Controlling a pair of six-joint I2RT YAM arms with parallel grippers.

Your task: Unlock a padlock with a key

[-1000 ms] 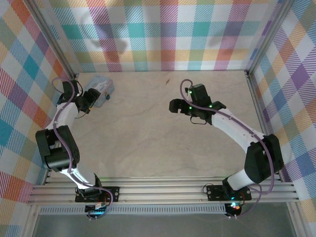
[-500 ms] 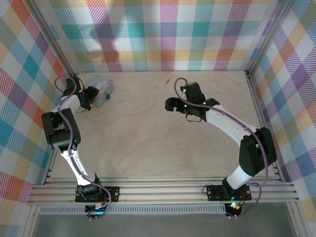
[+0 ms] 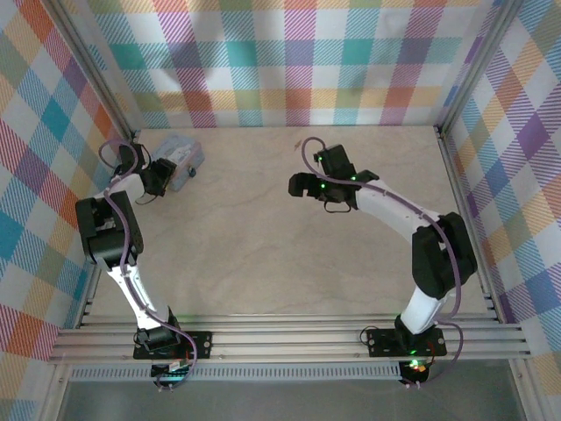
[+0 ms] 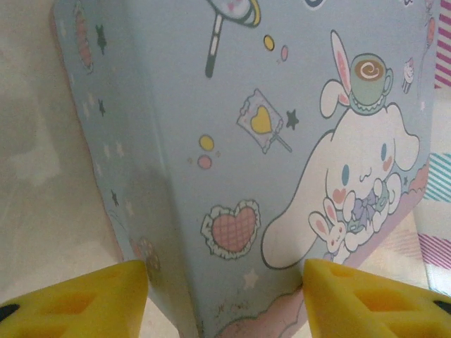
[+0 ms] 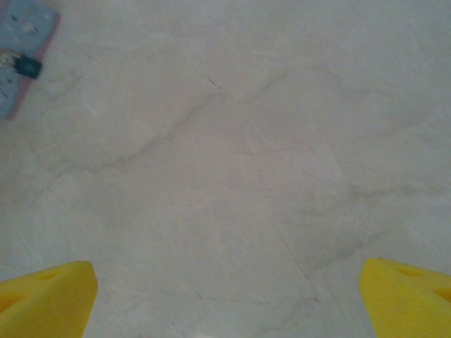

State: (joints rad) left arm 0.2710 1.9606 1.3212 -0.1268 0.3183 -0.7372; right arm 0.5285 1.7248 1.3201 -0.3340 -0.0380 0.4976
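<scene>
The pale blue cartoon tin (image 3: 181,160) sits at the far left of the table. A tiny dark padlock (image 3: 191,173) lies against its right edge; in the right wrist view the padlock (image 5: 29,67) shows at the top left beside the tin's corner (image 5: 25,28). My left gripper (image 3: 165,175) is right at the tin, open, with its yellow fingertips (image 4: 77,303) on either side of the tin's near corner (image 4: 232,176). Over bare table near the middle, my right gripper (image 3: 300,186) hangs open with nothing between its fingertips (image 5: 46,292). The key is out of view.
Checked walls and aluminium posts (image 3: 96,79) close in the table on three sides. The tin stands close to the left wall. Bare tabletop (image 3: 263,254) stretches between the two arms.
My left arm has reached forward and down and its gripper has closed in on the tin. The right gripper has drifted left toward the tin.
</scene>
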